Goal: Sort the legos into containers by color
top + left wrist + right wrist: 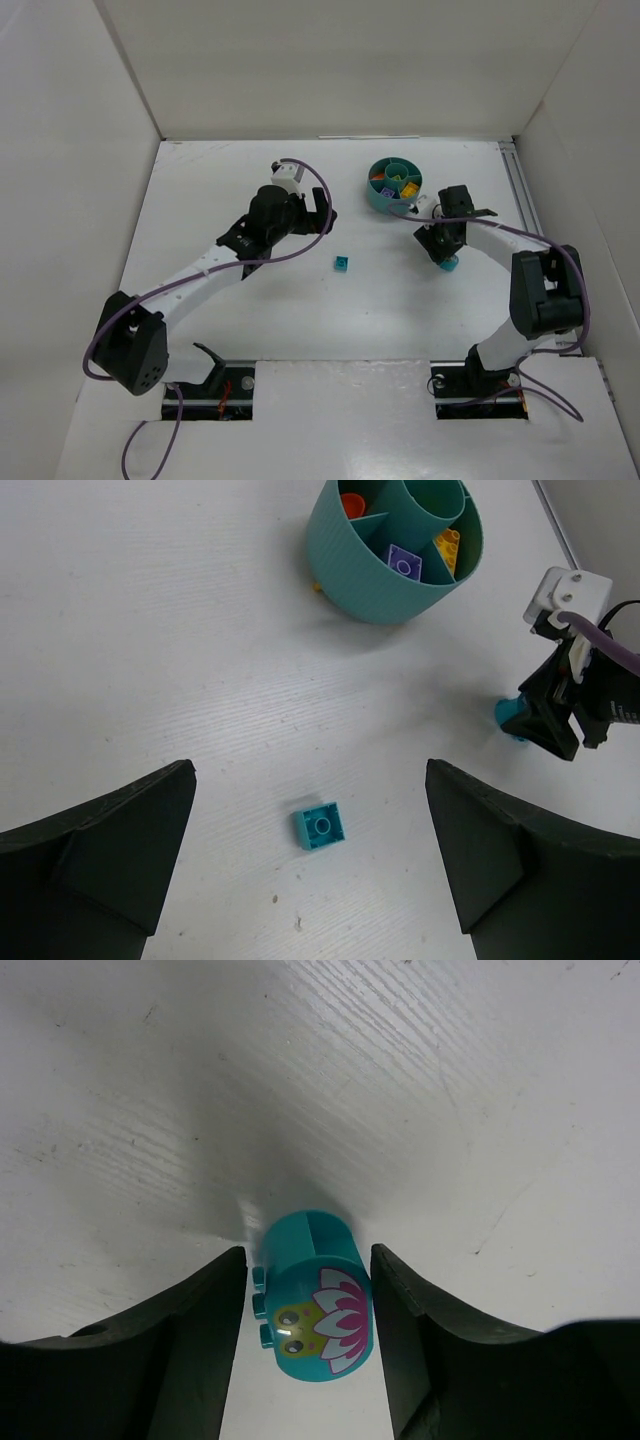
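Note:
A round teal tub (394, 185) (395, 550) holds sorted legos: purple (403, 562), yellow (450, 545) and orange-red (352, 502) in separate wedges. A small square teal lego (341, 263) (321, 826) lies on the table, below and between the wide-open fingers of my left gripper (310, 780) (325, 215), which hovers above it. A rounded teal lego with a flower print (315, 1300) (449, 264) lies on its side on the table to the lower right of the tub. My right gripper (308, 1252) (447, 262) is closing on it, one finger on each side.
White walls enclose the table on the left, back and right. A rail (520, 190) runs along the right edge, close to the tub. In the left wrist view the right arm's wrist (585, 690) stands to the right of the square lego.

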{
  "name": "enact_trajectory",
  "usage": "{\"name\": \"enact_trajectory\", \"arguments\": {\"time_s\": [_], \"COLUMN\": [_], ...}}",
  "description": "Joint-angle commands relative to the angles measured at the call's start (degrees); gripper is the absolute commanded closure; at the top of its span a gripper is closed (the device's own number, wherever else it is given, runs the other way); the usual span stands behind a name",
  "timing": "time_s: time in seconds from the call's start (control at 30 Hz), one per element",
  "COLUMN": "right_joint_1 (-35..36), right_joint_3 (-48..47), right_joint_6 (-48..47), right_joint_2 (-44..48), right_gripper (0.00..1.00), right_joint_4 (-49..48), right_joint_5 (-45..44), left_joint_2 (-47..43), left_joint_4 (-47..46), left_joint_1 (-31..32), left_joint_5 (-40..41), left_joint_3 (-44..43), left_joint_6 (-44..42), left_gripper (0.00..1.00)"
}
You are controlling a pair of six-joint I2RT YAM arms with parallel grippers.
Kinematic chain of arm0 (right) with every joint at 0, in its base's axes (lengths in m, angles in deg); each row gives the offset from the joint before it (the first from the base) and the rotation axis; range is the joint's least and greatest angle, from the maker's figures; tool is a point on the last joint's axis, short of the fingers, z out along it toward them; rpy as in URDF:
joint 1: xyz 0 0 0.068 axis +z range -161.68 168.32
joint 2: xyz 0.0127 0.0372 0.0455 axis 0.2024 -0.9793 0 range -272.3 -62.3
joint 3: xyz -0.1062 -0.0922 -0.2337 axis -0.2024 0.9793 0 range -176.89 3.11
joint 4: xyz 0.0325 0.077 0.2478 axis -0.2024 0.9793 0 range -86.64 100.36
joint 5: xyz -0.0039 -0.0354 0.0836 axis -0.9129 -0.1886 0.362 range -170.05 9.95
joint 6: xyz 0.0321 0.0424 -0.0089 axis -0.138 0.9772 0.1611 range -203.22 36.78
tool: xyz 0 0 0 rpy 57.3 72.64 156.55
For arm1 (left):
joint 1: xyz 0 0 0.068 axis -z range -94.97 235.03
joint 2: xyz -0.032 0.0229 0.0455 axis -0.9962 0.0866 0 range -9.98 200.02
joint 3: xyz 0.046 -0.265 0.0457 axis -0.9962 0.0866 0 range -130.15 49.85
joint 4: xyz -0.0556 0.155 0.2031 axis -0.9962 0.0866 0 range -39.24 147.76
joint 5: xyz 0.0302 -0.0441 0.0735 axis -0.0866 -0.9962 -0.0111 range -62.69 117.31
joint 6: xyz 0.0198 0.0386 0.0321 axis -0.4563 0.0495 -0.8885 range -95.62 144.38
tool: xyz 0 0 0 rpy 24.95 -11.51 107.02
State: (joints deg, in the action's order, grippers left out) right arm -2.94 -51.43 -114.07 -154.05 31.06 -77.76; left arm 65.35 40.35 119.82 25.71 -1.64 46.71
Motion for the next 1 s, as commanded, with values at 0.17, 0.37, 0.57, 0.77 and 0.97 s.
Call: {"name": "enact_trajectory", "arguments": {"time_s": [0.17, 0.37, 0.57, 0.77, 0.97], "right_joint_1": [-0.1, -0.1, -3.1, -6.8, -7.8], "right_joint_3": [-2.1, -2.1, -2.2, -6.7, -17.0], "right_joint_6": [0.0, 0.5, -1.6, -0.6, -0.6], "right_joint_2": [-1.2, -0.5, 6.7, 7.9, -0.3], "right_gripper": [0.46, 0.65, 0.75, 0.77, 0.77], "right_joint_4": [3.2, 2.6, -6.3, -21.6, -35.7], "right_joint_5": [0.0, -0.8, 11.6, 27.1, 40.1], "left_joint_2": [1.5, 2.6, 2.6, 2.6, 2.1], "left_joint_4": [-1.2, -0.1, 0.5, 2.1, 3.2], "left_joint_1": [0.1, 0.1, 0.1, -0.4, -1.6], "left_joint_5": [0.9, 0.9, 0.9, 0.9, 0.9], "left_joint_3": [-1.9, -3.1, -3.7, -5.5, -6.1], "left_joint_6": [-1.5, -1.5, -1.5, -1.5, -2.0], "left_gripper": [0.03, 0.05, 0.05, 0.05, 0.05]}}
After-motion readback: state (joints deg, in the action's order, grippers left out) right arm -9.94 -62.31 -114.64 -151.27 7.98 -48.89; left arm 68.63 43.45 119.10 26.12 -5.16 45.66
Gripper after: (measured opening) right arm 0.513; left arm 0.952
